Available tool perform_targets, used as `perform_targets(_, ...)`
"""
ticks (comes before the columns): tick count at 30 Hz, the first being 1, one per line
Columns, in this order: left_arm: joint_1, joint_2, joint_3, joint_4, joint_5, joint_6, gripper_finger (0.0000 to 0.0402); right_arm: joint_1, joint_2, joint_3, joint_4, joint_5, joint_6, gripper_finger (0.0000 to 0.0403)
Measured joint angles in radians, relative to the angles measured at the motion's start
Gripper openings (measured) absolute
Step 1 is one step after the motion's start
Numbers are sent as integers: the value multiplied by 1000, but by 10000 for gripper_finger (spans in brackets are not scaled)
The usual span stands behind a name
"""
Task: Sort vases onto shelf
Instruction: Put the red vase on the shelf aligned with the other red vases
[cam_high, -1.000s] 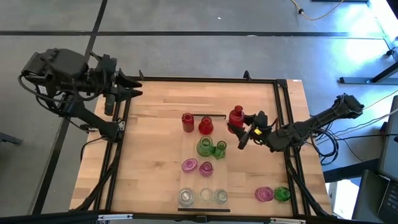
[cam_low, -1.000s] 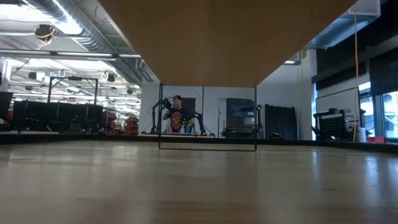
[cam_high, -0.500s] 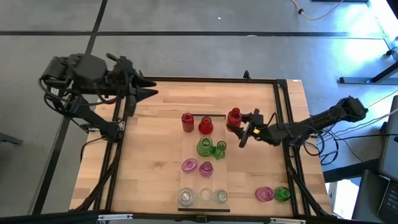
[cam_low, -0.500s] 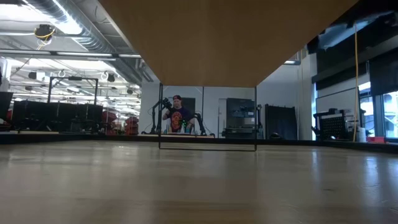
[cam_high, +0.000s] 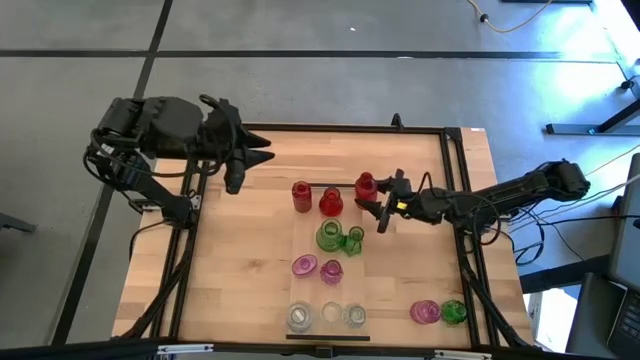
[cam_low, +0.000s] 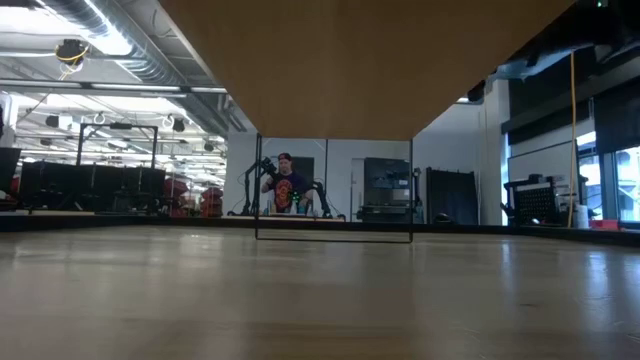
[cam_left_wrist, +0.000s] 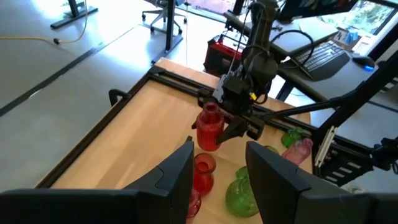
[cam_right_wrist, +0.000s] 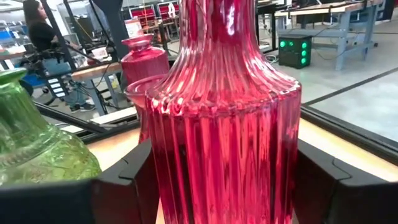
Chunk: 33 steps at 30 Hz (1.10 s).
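The pale shelf (cam_high: 318, 290) lies in the table's middle. It carries two red vases (cam_high: 331, 202), two green ones (cam_high: 329, 236), two pink ones (cam_high: 305, 266) and three clear ones (cam_high: 330, 314). A pink vase (cam_high: 425, 312) and a green vase (cam_high: 453, 312) stand on the table near its near right corner. My right gripper (cam_high: 376, 198) is shut on a third red, ribbed vase (cam_high: 365, 186) just right of the shelf's far end. My left gripper (cam_high: 250, 152) is open above the table's far left part, touching nothing. My right gripper pinches the red ribbed vase by its belly (cam_right_wrist: 224, 162), one finger (cam_right_wrist: 124, 180) on each side. The fingers come level from the table's right side. The vase stays upright (cam_left_wrist: 209, 127); whether its base touches the table, I cannot tell.
A dark frame rail (cam_high: 455, 200) runs along the table's right edge, another (cam_high: 190, 230) along its left. Bare tabletop lies left of the shelf (cam_high: 240, 260). In the low view a person (cam_low: 285, 185) sits far off in the room behind.
My right gripper has carried the red vase toward the table's left, closer to the shelf's far end, staying shut on it. My left gripper has moved from beyond the table's far left corner toward the right, over the tabletop.
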Motion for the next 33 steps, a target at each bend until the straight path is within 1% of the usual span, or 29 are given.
perform_targets(7, 0, -2, 0, 6, -6, -22, 139, 2, 68, -66, 193, -16, 8, 238)
perform_targets(10, 0, 0, 0, 14, -5, -25, 139, 2, 70, -71, 195, 1, 4, 238)
perform_targets(17, 0, -1, 0, 34, -5, -20, 139, 3, 97, -71, 207, -2, 1, 238)
perform_targets(22, 0, -1, 0, 38, -5, -18, 139, 3, 129, -71, 259, -18, 1, 238)
perform_targets(28, 0, -1, 0, 38, -5, -18, 139, 3, 161, -71, 262, -52, 2, 238)
perform_targets(33, 0, -1, 0, 37, -5, -17, 139, 3, 180, -70, 291, -60, 5, 238)
